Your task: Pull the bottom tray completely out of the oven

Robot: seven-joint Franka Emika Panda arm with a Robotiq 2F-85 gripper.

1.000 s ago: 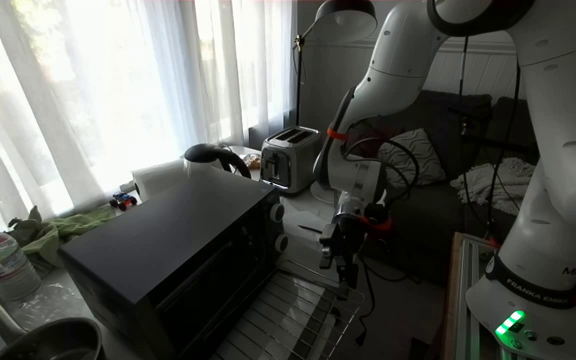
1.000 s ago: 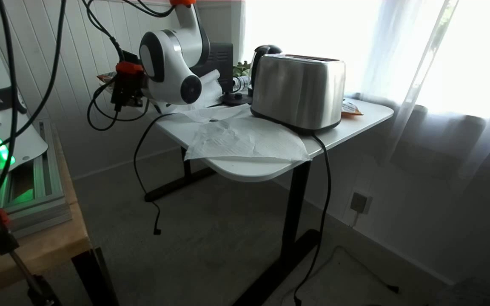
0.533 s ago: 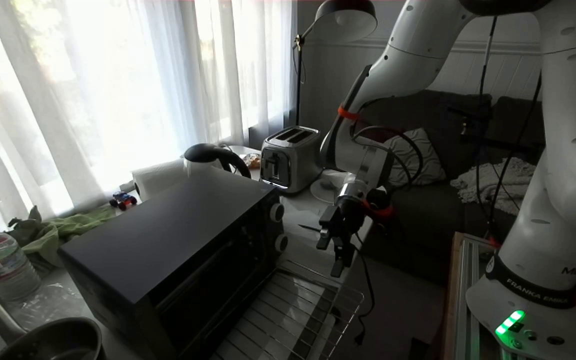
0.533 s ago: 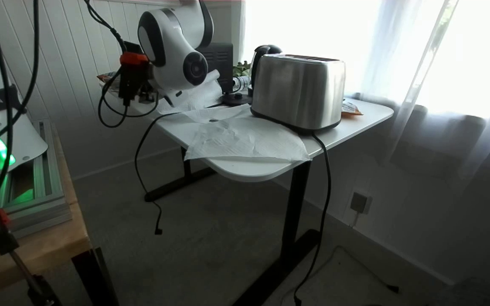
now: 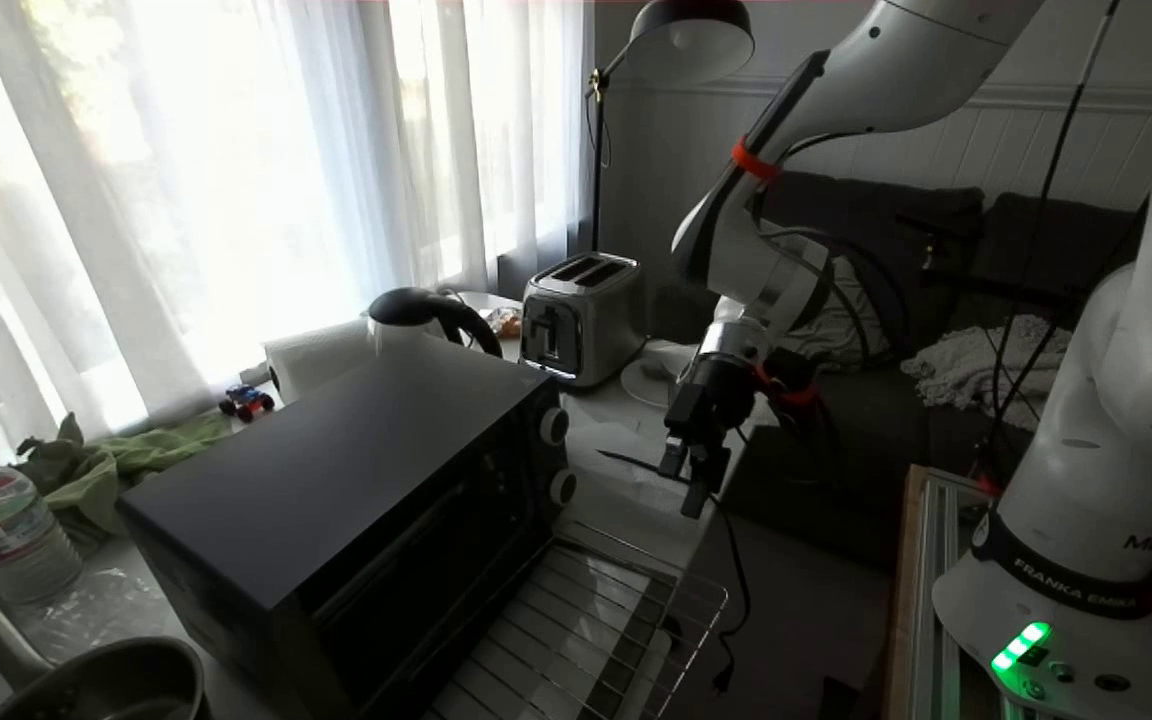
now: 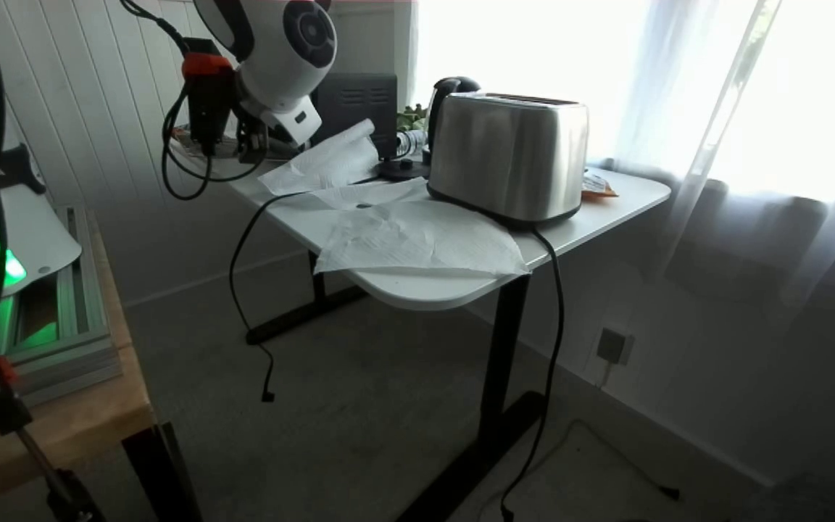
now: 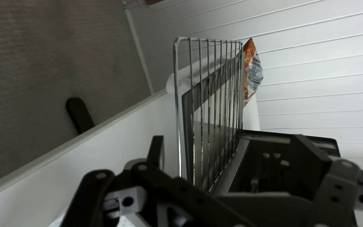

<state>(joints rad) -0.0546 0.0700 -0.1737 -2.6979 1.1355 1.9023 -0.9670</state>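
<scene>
Raised and drawn off since a second ago, along with its white jointed arm [image 5: 896, 80], the black two-fingered robot gripper [image 5: 684, 488] hangs in mid-air. From the left, in an exterior view, sits the large black box-shaped oven [image 5: 346, 480]; I see nothing bracing it, so a hard tug could drag it along. Right of it, the flat rectangular silvery-grey wire tray [image 5: 591, 630] juts out in front, and I can't make out whether the back end is inside. If it is, pulling by one corner might skew the tray and jam it. If it isn't, the tray may lie loose, and because its front edge seems to reach the rim of the white flat-topped table [image 7: 137, 135], a bump could tip it to the carpeted floor [image 6: 345, 413]. Farther right, that gripper's jaws stand wide with nothing between them; coming back too low, they could snag a bar
</scene>
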